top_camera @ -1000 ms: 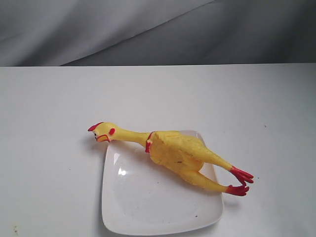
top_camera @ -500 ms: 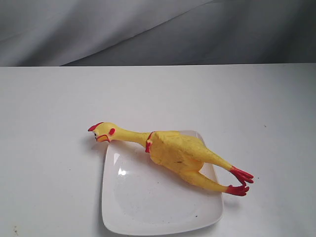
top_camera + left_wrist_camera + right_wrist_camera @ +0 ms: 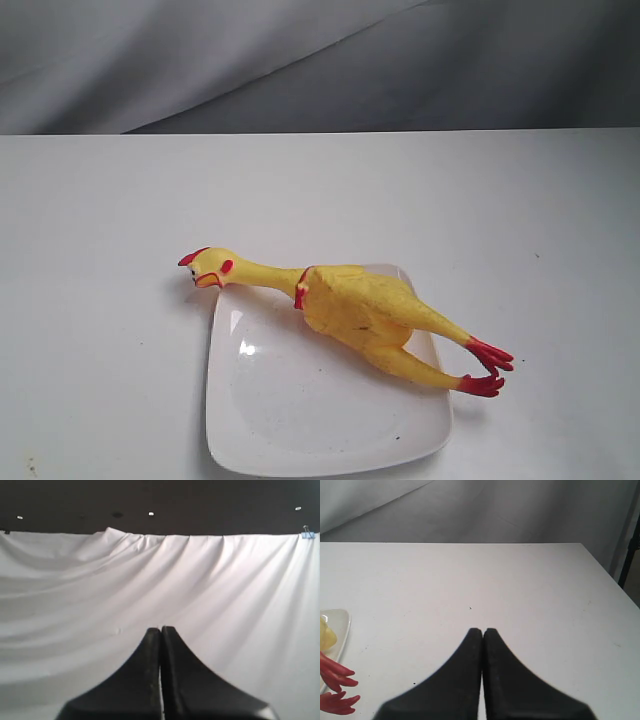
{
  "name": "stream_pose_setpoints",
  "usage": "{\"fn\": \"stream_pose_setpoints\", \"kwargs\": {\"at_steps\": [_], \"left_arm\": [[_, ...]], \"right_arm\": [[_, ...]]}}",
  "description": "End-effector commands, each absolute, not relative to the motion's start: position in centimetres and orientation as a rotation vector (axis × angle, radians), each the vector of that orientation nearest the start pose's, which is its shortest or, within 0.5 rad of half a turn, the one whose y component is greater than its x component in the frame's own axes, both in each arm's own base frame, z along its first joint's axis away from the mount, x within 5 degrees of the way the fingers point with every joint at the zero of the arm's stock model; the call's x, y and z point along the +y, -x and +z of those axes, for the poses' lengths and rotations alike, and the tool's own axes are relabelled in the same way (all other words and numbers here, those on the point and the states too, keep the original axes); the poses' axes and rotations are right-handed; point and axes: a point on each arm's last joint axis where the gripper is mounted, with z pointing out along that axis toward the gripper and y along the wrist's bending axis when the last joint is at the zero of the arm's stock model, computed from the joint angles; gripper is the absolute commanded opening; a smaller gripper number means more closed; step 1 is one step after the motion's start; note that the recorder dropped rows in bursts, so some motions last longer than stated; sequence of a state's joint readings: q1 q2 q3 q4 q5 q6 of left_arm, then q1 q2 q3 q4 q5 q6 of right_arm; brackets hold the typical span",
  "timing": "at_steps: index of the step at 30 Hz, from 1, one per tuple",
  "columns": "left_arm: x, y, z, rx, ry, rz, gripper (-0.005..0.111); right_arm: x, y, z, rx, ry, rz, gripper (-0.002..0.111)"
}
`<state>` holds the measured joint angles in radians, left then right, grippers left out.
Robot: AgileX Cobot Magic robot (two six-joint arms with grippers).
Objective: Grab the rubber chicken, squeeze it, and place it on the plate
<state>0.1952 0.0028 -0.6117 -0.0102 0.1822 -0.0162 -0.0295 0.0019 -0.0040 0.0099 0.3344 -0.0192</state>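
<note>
The matte white table (image 3: 110, 200) carries the glossy square plate (image 3: 300, 420). The soft yellow rubber chicken (image 3: 355, 305) lies diagonally across its far part — head past the left corner, red feet (image 3: 335, 680) off the right edge. The right gripper (image 3: 483, 630), pressed together and empty, looks nearer, on the feet side. The left gripper (image 3: 161, 628), likewise closed, faces only draped cloth (image 3: 225, 590).

The left gripper (image 3: 160, 628) had two matte black plastic fingers, broad-based and tapering to narrow tips (the right gripper (image 3: 483, 629) looked alike).
</note>
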Motion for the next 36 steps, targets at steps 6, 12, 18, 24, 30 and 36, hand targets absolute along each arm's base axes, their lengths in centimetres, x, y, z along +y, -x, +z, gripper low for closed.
{"fn": "stream_pose_setpoints", "kwargs": {"at_steps": [6,12,18,24,30,36], "left_arm": [[0.2,-1.1,33.3,1.239,0.163,0.11,0.0],[0.7,-3.9,27.2,1.429,0.189,0.104,0.0],[1.0,-5.3,21.3,1.603,0.215,0.095,0.0],[1.0,-5.4,18.7,1.754,0.278,0.043,0.0],[1.0,-5.4,18.7,1.756,0.267,0.051,0.0],[1.0,-5.4,18.7,1.756,0.267,0.051,0.0]], "right_arm": [[-0.2,-5.4,18.3,1.816,-0.028,-0.025,0.0],[-0.2,-5.4,18.3,1.816,-0.028,-0.025,0.0],[-0.2,-5.4,18.3,1.816,-0.028,-0.025,0.0],[-0.2,-5.4,18.3,1.816,-0.028,-0.025,0.0],[-0.2,-5.4,18.3,1.816,-0.028,-0.025,0.0],[-0.2,-5.4,18.3,1.816,-0.028,-0.025,0.0]]}}
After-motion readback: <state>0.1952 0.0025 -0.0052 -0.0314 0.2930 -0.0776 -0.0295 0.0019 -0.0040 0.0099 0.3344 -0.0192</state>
